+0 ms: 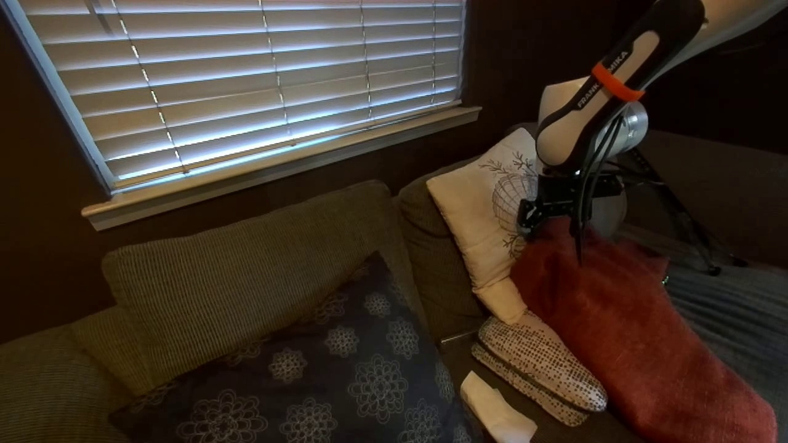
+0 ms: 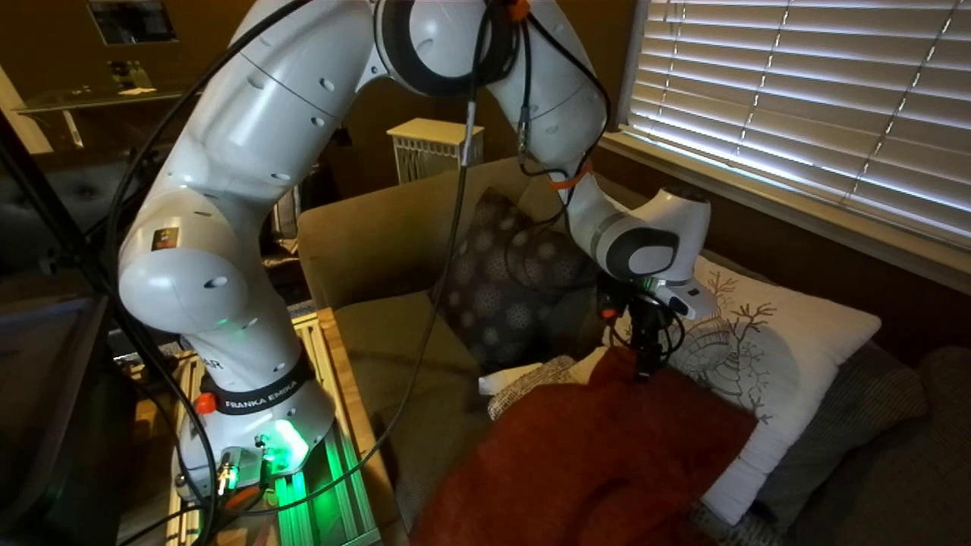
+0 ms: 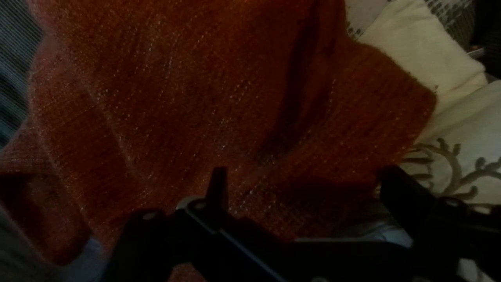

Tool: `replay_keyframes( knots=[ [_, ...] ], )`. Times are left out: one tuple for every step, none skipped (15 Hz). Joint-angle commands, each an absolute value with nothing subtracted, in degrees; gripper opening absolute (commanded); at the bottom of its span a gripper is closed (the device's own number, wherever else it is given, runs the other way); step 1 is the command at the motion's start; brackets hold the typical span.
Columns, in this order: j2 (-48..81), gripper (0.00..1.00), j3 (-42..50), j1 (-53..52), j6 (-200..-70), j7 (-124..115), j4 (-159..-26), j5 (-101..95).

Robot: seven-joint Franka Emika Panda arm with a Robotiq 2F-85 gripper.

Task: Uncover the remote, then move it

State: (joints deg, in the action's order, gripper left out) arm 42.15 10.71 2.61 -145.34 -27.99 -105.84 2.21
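The remote does not show in any view; it is hidden or out of view. A red-orange cloth (image 1: 622, 320) lies draped over the sofa; it also shows in an exterior view (image 2: 592, 447) and fills most of the wrist view (image 3: 195, 98). My gripper points down at the cloth's upper end beside the white shell-print pillow (image 1: 480, 209), in both exterior views (image 1: 552, 231) (image 2: 645, 368). In the wrist view my gripper (image 3: 303, 174) has its fingers wide apart, with cloth beneath and between them. Whether the fingertips touch the cloth I cannot tell.
Folded dotted fabric (image 1: 542, 360) and a white flat piece (image 1: 497, 409) lie beside the cloth. A dark flower-print cushion (image 1: 345, 363) leans on the sofa back (image 1: 258, 258). The window sill (image 1: 283, 163) runs behind. A thin pale edge (image 1: 457, 337) shows near the dotted fabric.
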Motion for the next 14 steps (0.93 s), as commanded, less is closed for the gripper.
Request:
replay_keyframes(
  knots=[
    [46.3, 1.00, 12.0, 1.2, -142.4, -30.4, -100.5, 3.5],
    [47.0, 1.00, 12.1, 1.1, -142.1, -30.8, -99.9, 3.6],
    [47.7, 1.00, 12.1, 1.1, -141.7, -31.2, -99.0, 3.6],
    [48.3, 1.00, 12.3, 1.0, -141.3, -31.4, -98.4, 3.5],
    [48.6, 0.75, 12.4, 0.9, -140.7, -31.5, -98.0, 3.3],
    [48.9, 0.74, 12.4, 0.9, -140.5, -31.5, -97.7, 3.3],
    [48.8, 0.68, 12.7, 0.8, -139.6, -31.2, -97.6, 2.8],
    [48.8, 0.59, 12.9, 0.7, -139.0, -31.0, -97.5, 2.6],
    [48.3, 0.52, 12.6, 1.1, -137.6, -30.2, -97.7, 2.6],
    [48.1, 0.44, 12.5, 1.2, -136.5, -29.6, -97.7, 2.5],
    [47.8, 0.38, 12.1, 1.6, -135.3, -28.7, -97.8, 2.5],
    [47.7, 0.32, 12.0, 1.7, -133.9, -28.0, -97.6, 2.3],
    [47.7, 0.24, 11.9, 1.8, -132.4, -27.2, -97.3, 2.0],
    [47.9, 0.18, 12.5, 1.3, -131.7, -27.5, -97.1, 1.4]
  ],
)
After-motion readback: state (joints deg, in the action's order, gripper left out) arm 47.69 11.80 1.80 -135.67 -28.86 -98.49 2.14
